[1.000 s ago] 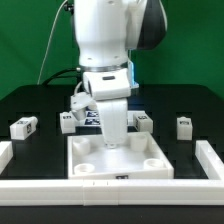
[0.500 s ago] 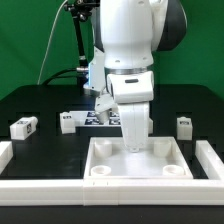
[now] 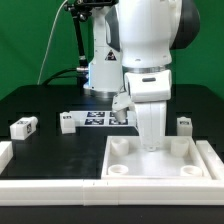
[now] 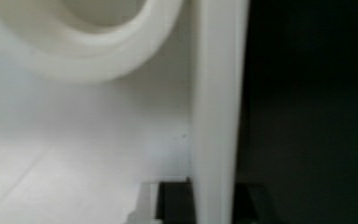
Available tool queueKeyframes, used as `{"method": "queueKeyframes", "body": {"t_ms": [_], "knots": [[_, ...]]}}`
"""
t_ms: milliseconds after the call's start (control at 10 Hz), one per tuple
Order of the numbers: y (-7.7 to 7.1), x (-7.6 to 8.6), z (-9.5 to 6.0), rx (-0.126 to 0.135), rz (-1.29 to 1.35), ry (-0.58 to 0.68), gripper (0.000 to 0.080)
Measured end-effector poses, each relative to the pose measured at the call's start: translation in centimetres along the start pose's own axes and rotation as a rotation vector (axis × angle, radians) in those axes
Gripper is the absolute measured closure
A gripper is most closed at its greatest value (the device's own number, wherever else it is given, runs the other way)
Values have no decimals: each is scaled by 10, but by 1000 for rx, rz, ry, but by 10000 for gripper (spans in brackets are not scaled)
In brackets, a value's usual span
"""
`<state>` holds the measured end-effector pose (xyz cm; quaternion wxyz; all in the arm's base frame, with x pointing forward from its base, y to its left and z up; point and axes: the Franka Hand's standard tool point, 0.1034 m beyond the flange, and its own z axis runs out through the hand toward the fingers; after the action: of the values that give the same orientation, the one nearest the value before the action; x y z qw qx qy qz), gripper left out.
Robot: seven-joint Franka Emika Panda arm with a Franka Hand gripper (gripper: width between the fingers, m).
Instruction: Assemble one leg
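The large white tray [image 3: 157, 168] with corner sockets lies at the front of the black table, toward the exterior view's right. My gripper [image 3: 150, 143] points straight down and is shut on the tray's far wall. In the wrist view my dark fingertips [image 4: 176, 203] clamp the white wall [image 4: 213, 110], and a round socket [image 4: 105, 30] shows beside it. Four small white legs with tags lie loose: one [image 3: 22, 127] at the far left, one [image 3: 67, 122] left of centre, one hidden behind my gripper, one [image 3: 184, 125] at the right behind the tray.
The marker board [image 3: 97, 118] lies behind the tray, partly hidden by my arm. A white rail [image 3: 50, 186] runs along the table's front, with short white side walls at the left [image 3: 4, 153] and right [image 3: 211, 158].
My gripper has moved toward the exterior view's right, dragging the tray with it from the middle to near the right side wall. The loose legs have not moved.
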<state>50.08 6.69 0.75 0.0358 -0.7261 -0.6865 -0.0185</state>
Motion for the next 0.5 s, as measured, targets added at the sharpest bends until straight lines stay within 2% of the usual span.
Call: {"method": "queueKeyframes", "body": {"t_ms": [500], "knots": [[0,1,0,1,-1,1,751]]}}
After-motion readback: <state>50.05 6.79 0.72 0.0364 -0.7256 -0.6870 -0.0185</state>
